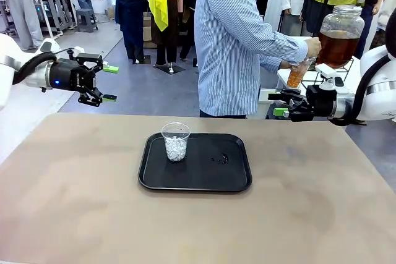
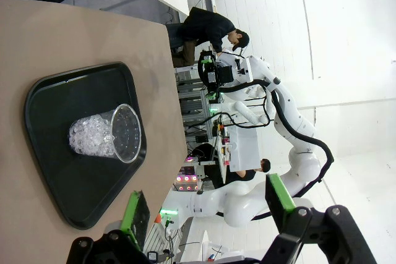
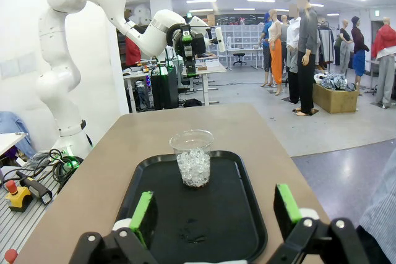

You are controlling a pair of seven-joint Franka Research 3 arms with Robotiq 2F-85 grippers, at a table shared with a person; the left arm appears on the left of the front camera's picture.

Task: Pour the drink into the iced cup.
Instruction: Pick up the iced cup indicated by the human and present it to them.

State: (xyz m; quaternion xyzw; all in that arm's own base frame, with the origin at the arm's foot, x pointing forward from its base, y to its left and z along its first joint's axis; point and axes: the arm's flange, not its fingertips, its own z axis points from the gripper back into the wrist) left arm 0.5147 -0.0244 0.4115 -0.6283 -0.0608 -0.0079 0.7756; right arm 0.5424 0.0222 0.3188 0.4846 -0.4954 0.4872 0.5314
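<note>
Beyond the table's far right corner, the drink fills the lower part of a big glass jar as an amber-brown liquid. More of it sits in a small clear cup just below the jar. A person in a striped shirt stands there with 1 hand up against the jar.

The iced cup stands upright in the left part of a black tray at the middle of the table, about half full of ice. A few wet spots mark the tray to its right.

The left gripper hangs above the far left edge of the table, its 2 fingers spread wide with nothing between them. The right gripper hovers at the far right edge, below the small cup and apart from it. Its jaws are just as wide and it grips nothing. Both point inward toward the tray.
</note>
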